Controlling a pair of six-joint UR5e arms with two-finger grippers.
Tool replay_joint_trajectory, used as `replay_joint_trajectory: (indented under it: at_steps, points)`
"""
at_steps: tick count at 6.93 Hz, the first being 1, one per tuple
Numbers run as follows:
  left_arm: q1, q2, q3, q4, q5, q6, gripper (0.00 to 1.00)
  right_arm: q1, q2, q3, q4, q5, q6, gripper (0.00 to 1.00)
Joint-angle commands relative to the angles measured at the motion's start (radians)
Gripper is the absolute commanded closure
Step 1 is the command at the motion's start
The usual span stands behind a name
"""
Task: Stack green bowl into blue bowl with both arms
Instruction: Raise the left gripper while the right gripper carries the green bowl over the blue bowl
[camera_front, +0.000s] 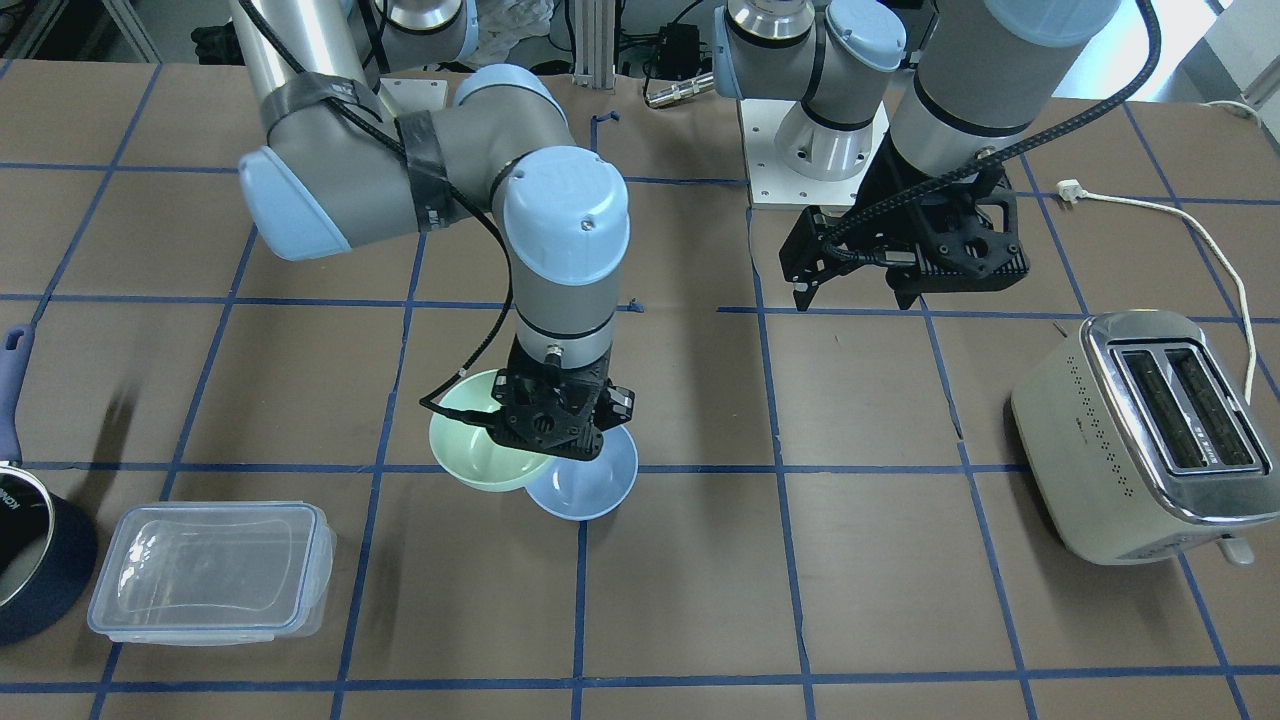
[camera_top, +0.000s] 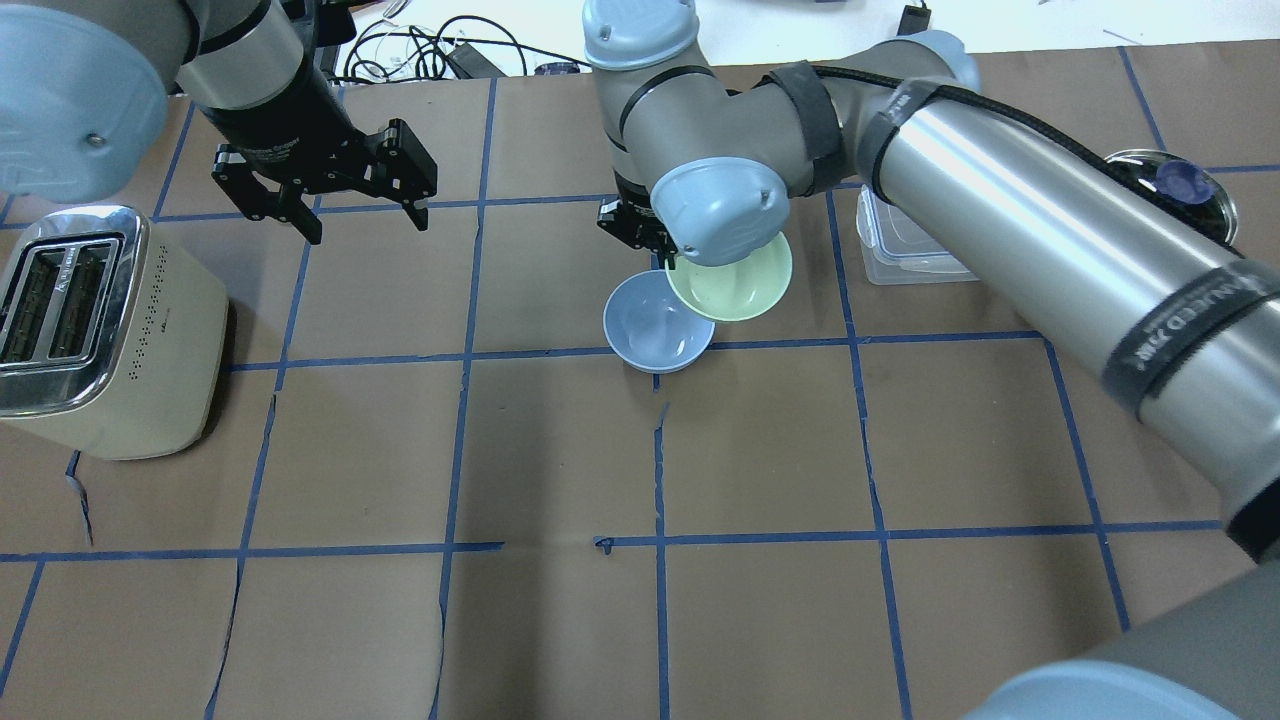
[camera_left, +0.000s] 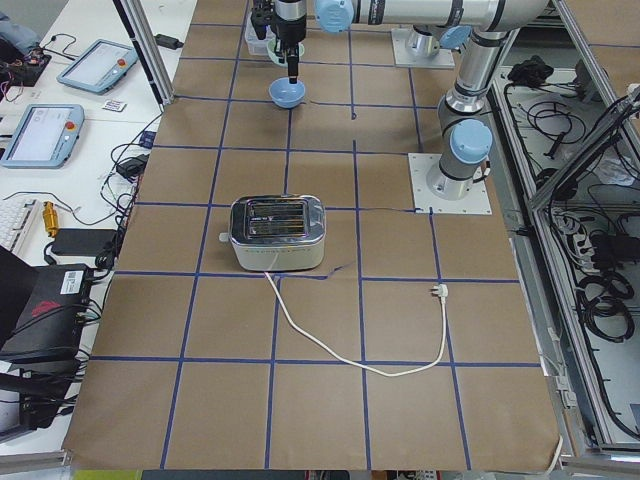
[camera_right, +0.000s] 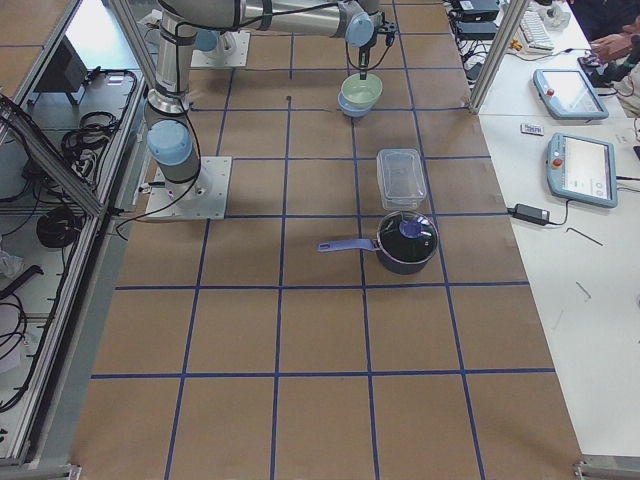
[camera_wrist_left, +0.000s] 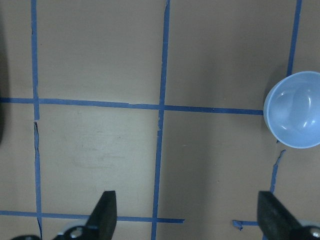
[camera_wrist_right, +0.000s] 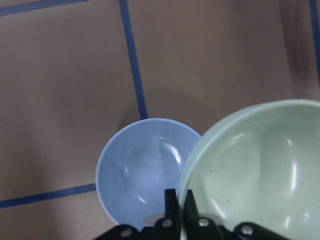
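Green bowl (camera_wrist_right: 260, 170) hangs from the right pincer (camera_wrist_right: 180, 206). The jaws are drawn narrow on its rim, one finger inside the bowl and one outside. The bowl looks lifted off the table (camera_front: 700, 600), its mouth roughly upward.

Just beneath the fingertips and off to one side, the blue bowl (camera_wrist_right: 145, 170) sits empty and upright. The green rim overlaps the blue rim, but I cannot tell whether they touch.

Farther out, on the green bowl's side, stands a clear lidded container (camera_front: 210, 570). Well apart on the opposite side, the left pincer (camera_top: 365, 225) hovers above the table, jaws wide and holding nothing. Beyond it is the toaster (camera_top: 100, 330).

The step in hand appears to be the carry, with the green bowl gripped and brought to the blue bowl's edge but not yet centred over it. The next move likely calls for a short sideways shift until the two mouths line up. After that would come a level descent, with the jaws opening only once the green bowl is seated. Coming down from the present offset could tip or shove the blue bowl.

Only the right wrist view shows the pinch on the rim; overhead, the wrist's blue cap hides it. The left wrist view shows the blue bowl alone at its edge, far from the spread fingers. The exterior right view adds a dark lidded pot (camera_right: 405, 240) past the container.
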Motion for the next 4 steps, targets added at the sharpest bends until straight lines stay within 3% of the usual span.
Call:
replay_joint_trajectory:
  at_steps: [1,4]
  points:
    - [0.001,0.004,0.001,-0.003,0.001,0.001,0.0,0.049,0.093,-0.09,0.0,0.005,0.073,1.0]
    - [0.001,0.004,-0.002,-0.005,0.001,0.001,0.0,0.049,0.116,-0.091,0.003,0.008,0.075,1.0]
